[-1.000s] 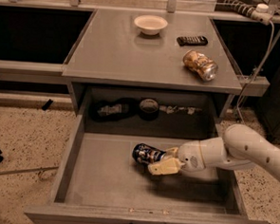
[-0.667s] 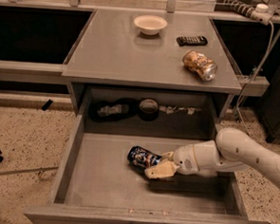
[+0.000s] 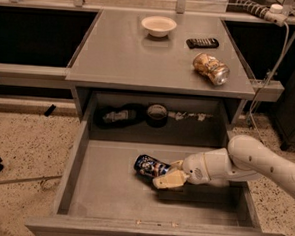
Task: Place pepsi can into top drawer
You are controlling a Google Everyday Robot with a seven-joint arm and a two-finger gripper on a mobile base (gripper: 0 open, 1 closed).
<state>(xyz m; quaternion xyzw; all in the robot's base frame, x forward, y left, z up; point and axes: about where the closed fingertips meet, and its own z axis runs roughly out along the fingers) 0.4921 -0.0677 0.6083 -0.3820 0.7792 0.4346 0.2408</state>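
Note:
The pepsi can (image 3: 151, 166) is dark blue with white and red markings and lies on its side inside the open top drawer (image 3: 108, 192), near the middle of its flat grey bottom. My gripper (image 3: 168, 176) reaches in from the right on a white arm and is opening at the can's right end, with a tan finger (image 3: 168, 182) under it. The can is low over the drawer floor; I cannot tell whether it touches.
On the grey desk top (image 3: 116, 53) stand a white bowl (image 3: 158, 25), a black remote (image 3: 202, 42) and a dented gold can (image 3: 211, 68). Dark clutter and a tape roll (image 3: 157, 113) lie at the back behind the drawer. A cable (image 3: 270, 77) hangs at right.
The gripper and the can have moved left and slightly down inside the drawer. The grip on the can is loosening.

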